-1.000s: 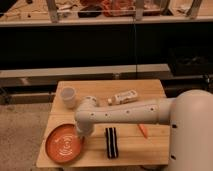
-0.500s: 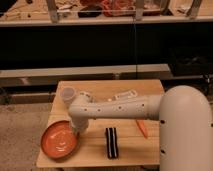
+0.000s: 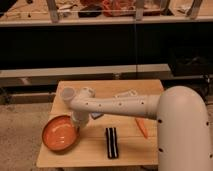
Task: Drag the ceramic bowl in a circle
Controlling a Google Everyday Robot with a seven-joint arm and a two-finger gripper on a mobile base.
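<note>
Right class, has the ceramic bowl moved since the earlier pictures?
Yes: the ceramic bowl slid left, away from the black object, toward the white cup; the gripper sits at its object-side rim.

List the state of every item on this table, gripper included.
ceramic bowl: upright, empty, front left of table.
gripper: shut, down at the bowl's right rim.
white cup: upright, back left.
black bar: lying flat, front.
orange stick: lying flat, right of the bar.

gripper [image 3: 76,130] closed at the right rim of the ceramic bowl [image 3: 58,134], which sits near the table's [image 3: 131,151] front-left corner.
</note>
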